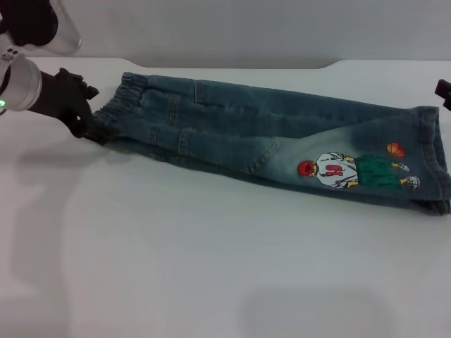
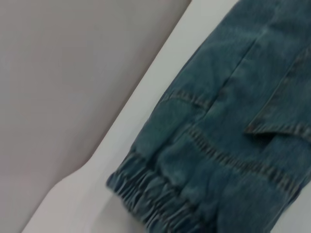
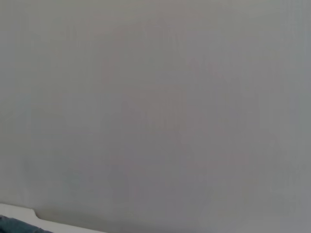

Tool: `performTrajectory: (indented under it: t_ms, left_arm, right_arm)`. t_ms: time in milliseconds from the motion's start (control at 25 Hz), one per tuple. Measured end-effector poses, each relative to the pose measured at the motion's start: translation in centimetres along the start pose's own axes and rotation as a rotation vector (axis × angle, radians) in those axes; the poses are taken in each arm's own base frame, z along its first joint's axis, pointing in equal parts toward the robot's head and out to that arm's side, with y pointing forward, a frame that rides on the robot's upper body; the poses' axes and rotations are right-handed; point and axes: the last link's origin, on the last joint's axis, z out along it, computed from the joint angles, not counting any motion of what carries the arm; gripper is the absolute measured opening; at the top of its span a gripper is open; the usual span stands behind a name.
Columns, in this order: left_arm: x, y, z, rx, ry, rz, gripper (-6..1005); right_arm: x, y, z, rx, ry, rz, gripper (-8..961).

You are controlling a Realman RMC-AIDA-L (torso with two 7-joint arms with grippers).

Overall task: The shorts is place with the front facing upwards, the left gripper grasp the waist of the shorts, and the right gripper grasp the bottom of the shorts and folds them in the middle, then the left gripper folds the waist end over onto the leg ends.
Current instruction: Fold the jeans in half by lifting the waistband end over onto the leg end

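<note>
The shorts (image 1: 268, 134) lie across the white table (image 1: 176, 253), folded lengthwise into one long strip with the cartoon print (image 1: 356, 171) facing up. The waist end (image 1: 123, 105) points left and the leg ends (image 1: 433, 155) point right. My left gripper (image 1: 88, 123) is at the far left, its black jaws closed on the edge of the elastic waistband (image 2: 155, 194), which fills the left wrist view. Only a small black part of my right gripper (image 1: 442, 94) shows at the right edge, just above the hem and apart from it. The right wrist view catches a sliver of denim (image 3: 12, 226).
A grey wall (image 1: 246, 28) runs behind the table's back edge. Bare white tabletop spreads in front of the shorts, toward me.
</note>
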Motion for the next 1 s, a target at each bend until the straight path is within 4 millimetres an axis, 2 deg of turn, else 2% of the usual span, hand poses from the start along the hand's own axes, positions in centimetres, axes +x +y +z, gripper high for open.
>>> performTrajectory:
  t_ms: [480,1000]
  left_arm:
    - [-1.0,0.7,1.9,0.049,-0.067,0.077,844]
    - [-0.1,1.1,2.8,0.093,-0.074,0.181,846]
  right_arm:
    - [0.1,0.7,0.3,-0.019,-0.050,0.078,382]
    - [1.1,1.1,0.2,-0.013,-0.063,0.145,381]
